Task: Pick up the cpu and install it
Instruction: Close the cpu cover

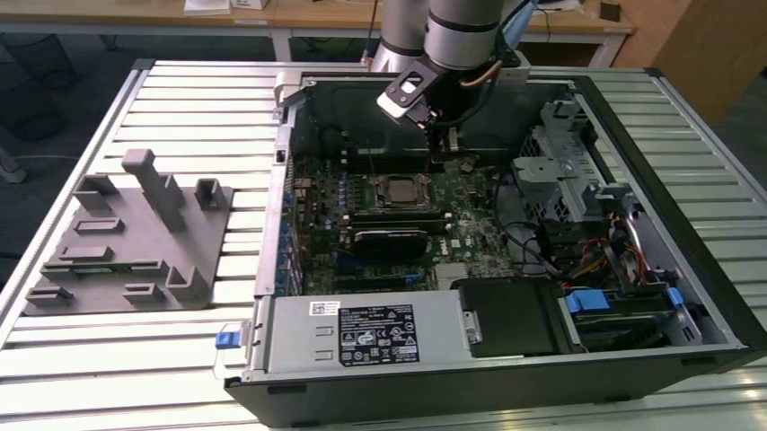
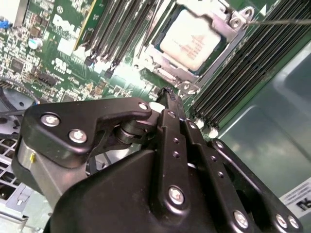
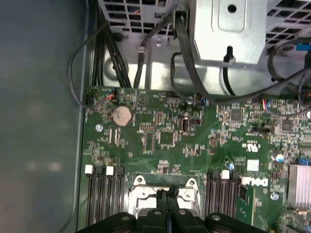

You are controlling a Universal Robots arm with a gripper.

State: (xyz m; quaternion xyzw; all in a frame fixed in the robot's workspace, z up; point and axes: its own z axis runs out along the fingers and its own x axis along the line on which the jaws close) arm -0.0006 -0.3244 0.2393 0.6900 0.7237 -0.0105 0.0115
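Computer case (image 1: 480, 400), open, on bench (image 1: 180, 90); contains motherboard (image 1: 480, 229); cpu (image 1: 401, 190) seated in its socket, at 7 o'clock from end effector (image 1: 439, 154); end effector narrow, fingers together, gripping nothing.

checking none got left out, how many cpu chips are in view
1. The small square silvery-grey cpu chip sits inside the metal socket frame on the green motherboard. Another could be hidden elsewhere in the case.
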